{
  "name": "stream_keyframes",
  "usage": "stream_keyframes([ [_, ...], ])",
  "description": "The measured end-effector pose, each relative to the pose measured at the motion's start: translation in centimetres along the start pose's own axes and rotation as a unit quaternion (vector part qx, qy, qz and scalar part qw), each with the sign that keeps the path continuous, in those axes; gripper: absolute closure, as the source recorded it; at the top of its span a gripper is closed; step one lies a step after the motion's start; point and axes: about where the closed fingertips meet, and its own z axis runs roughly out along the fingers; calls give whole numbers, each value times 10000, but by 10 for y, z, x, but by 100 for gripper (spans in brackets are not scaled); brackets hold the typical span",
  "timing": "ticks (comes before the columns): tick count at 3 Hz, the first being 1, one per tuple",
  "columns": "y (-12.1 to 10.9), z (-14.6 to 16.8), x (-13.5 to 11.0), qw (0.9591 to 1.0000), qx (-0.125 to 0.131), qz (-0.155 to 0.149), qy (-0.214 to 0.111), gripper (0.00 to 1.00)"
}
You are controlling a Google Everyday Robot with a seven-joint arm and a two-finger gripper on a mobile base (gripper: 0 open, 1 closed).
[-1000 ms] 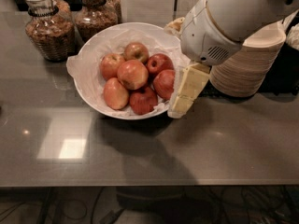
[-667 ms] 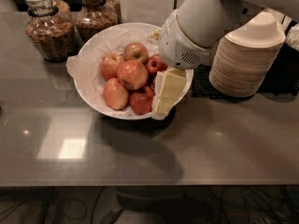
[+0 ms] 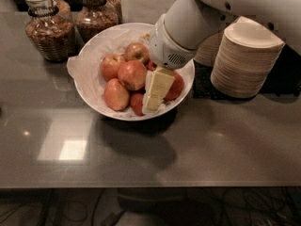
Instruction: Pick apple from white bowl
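The white bowl (image 3: 89,60), lined with crinkled white paper, stands at the middle of the grey counter and holds several apples. The large orange-red apple (image 3: 132,74) with a pale blush lies at the bowl's centre, on top of the others. Smaller apples lie around it: one to the left (image 3: 111,65), one behind (image 3: 137,52), one in front (image 3: 116,94). My gripper (image 3: 152,103), cream-coloured under a white wrist, reaches down into the right half of the bowl, just right of the large apple. It covers darker red apples (image 3: 176,87) there.
Two glass jars of granola (image 3: 49,32) (image 3: 96,18) stand behind the bowl on the left. A stack of beige disposable bowls (image 3: 245,60) stands on the right, on a dark mat (image 3: 201,84). The counter's front edge runs along the bottom.
My arm has moved left and down, from the bowl's right rim to inside the bowl, next to the large apple. The apples have not moved.
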Motion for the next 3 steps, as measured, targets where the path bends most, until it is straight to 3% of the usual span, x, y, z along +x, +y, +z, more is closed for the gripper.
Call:
stream_keyframes([
  [1, -19, 2, -2, 9995, 243, -34, -192, 0],
  [3, -20, 23, 0, 9962, 189, 267, -807, 0],
])
